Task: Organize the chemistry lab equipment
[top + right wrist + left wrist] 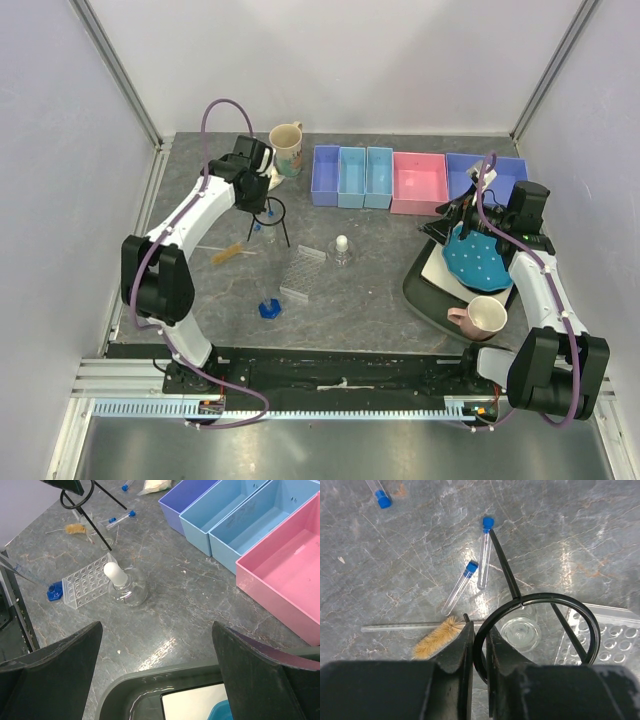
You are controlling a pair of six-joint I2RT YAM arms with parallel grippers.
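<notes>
Counter (370, 300): white walls along the upper, left and right edges of the top view. A row of blue and pink bins (395, 178) lines the upper edge, right of centre. The widest bare stretch is lower centre, between the clear tube rack (303, 272) and the dark tray (420, 290) at right. Black wire ring tripod (505, 566): thin black wire, a round ring on slim splayed legs, standing upright at upper left of centre in the top view, just below the cream mug (287, 148). Left gripper (479, 635): jaws closed on the near arc of the ring, with the wire pinched between the two pads at bottom centre of the left wrist view. Under the ring lie two blue-capped tubes (484, 555) flat on the counter, with a tan bristle brush (437, 639) to the left of the jaws. White-stoppered flask (342, 250): upright, just right of the rack. Right gripper (156, 645): jaws wide apart, holding nothing, above the tray's rim at right, well apart from the tripod.
</notes>
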